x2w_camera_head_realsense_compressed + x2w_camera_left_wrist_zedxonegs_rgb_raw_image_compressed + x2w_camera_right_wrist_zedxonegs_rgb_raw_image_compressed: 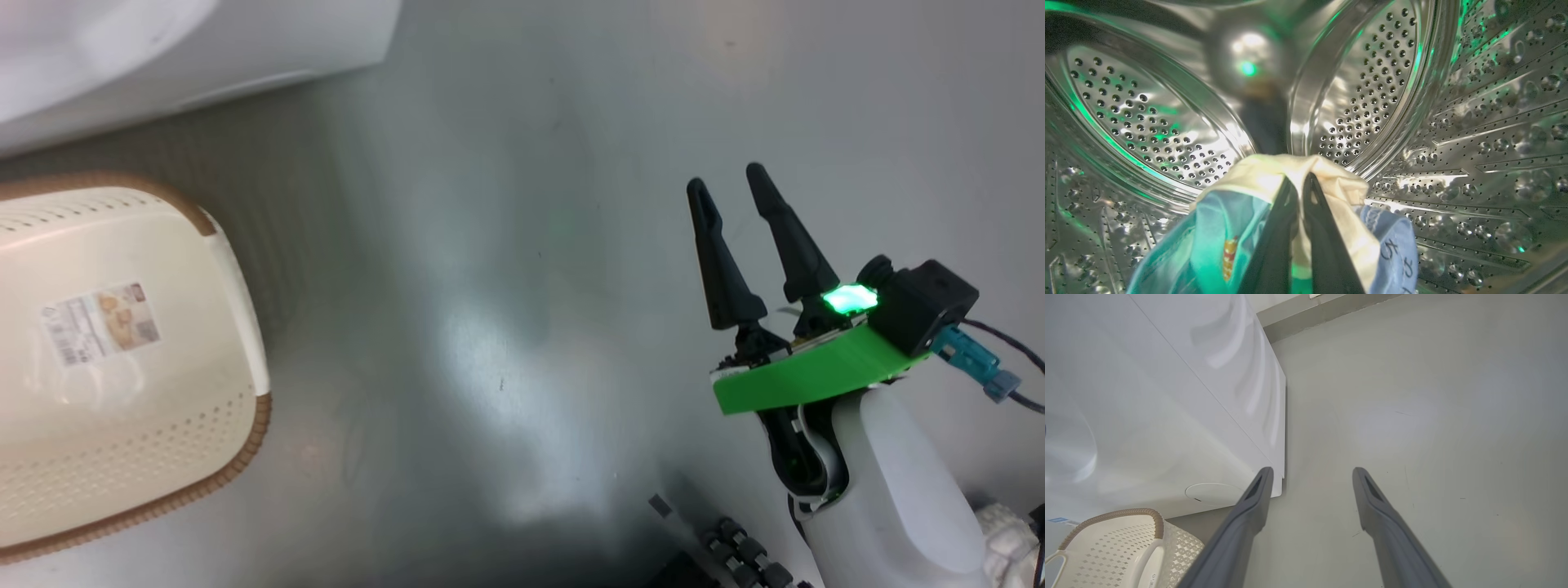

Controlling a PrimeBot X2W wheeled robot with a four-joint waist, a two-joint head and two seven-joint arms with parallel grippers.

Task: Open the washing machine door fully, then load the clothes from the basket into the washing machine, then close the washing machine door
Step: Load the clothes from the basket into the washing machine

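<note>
Two hands observed: left hand (1301, 179) clenched on clothes (1208, 228) inside the perforated drum (1147, 106); right hand (727, 180) released, above the floor (490, 245).

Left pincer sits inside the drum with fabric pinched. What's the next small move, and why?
Probably open the left pincer and let go: it is shut on the cream and light blue clothes, and they already hang well inside the washing machine drum, with perforated steel on all sides.
</note>
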